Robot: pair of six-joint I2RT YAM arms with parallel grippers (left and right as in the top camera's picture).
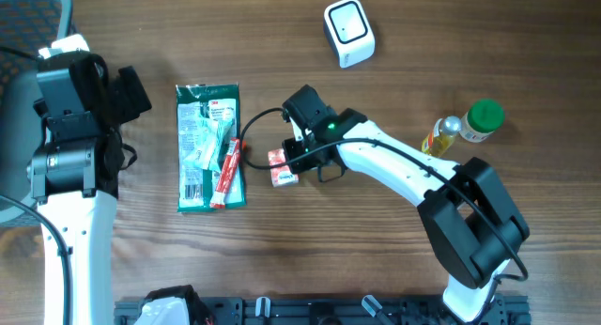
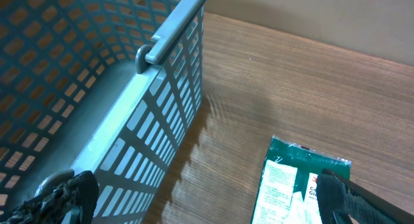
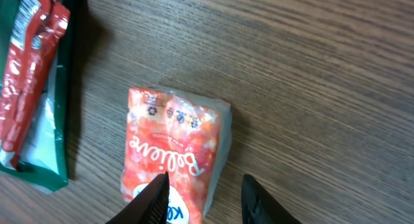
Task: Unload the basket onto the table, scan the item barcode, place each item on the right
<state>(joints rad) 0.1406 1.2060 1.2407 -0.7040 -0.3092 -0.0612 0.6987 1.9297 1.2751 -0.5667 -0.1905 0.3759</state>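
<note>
fingers [image 3: 150,201] of the right gripper [image 3: 202,188] stand part open, gripping nothing, straddling the six o'clock end of the orange tissue pack [image 3: 174,143], which lies on the table [image 1: 423,43] with its long axis roughly twelve-to-six from them, far from the wide-open left gripper [image 2: 207,208].

Showing matt, grained wood all across the table [image 1: 310,259]. Gleaming in crinkled, glossy film on the tissues [image 3: 171,143], with the same shiny film on the green pouch [image 1: 199,137] and the red sachet [image 1: 226,170]. Reading as smooth, matt plastic through the basket [image 2: 162,120] lattice. Looking like smooth, satin white plastic on the scanner [image 1: 349,31]. Shining clear and glossy, plastic or glass, on the bottle [image 1: 449,132], under a matt plastic cap [image 1: 485,116].
</note>
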